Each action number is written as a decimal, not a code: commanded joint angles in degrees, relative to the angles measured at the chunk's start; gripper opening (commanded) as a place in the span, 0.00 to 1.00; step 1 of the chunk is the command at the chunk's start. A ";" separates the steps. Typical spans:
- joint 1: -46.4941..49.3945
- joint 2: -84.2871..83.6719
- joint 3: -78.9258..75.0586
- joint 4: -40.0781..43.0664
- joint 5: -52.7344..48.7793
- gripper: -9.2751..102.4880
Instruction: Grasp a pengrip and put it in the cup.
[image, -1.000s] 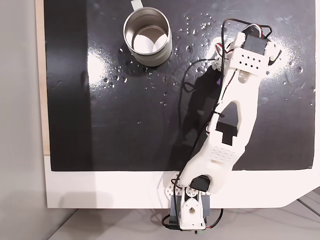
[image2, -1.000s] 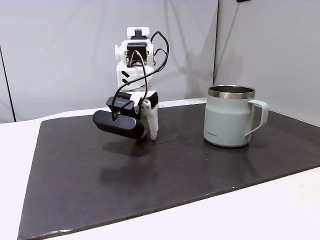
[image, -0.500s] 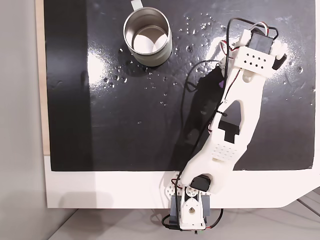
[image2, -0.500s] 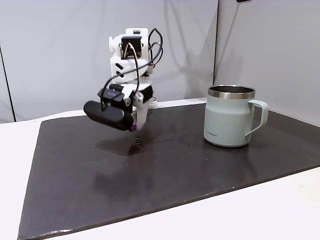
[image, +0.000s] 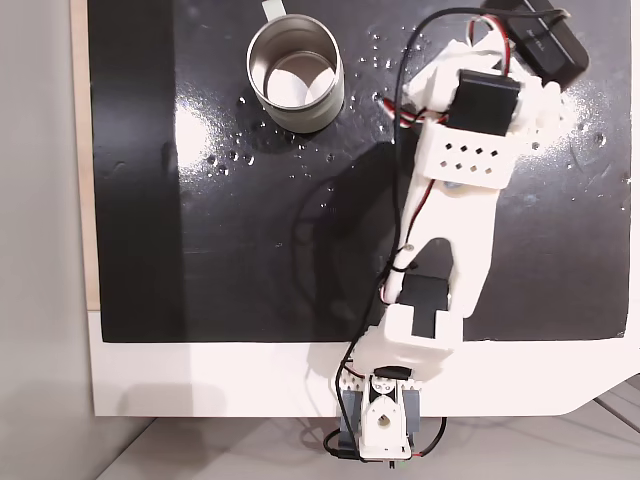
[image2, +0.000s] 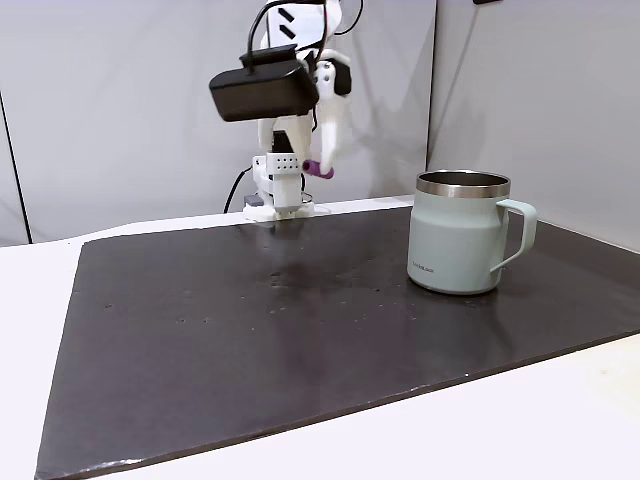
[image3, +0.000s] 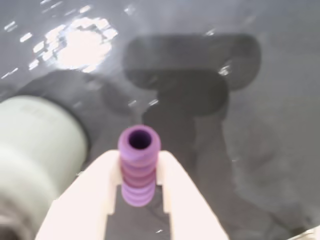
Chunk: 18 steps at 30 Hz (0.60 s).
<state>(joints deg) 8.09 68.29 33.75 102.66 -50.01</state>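
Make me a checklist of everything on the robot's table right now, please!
Surface: a shiny black mat on a white table; small bright specks and glare on the mat.
Job's things: the purple pengrip is pinched between the fingers, lifted high above the mat; the cup stands upright on the mat, apart from the arm, nothing seen inside.
Clutter: nothing seen.
Gripper: the gripper is shut on the pengrip, raised in the air.
Cables: black, red and white wires loop along the arm.
Surroundings: plain grey wall panels behind the table.
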 joint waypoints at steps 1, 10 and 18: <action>-4.92 5.36 -5.10 0.44 4.83 0.08; -16.61 -1.58 -19.60 0.44 21.27 0.08; -22.85 -7.21 -24.87 0.35 30.06 0.08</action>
<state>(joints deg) -13.10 61.17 12.30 102.66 -22.24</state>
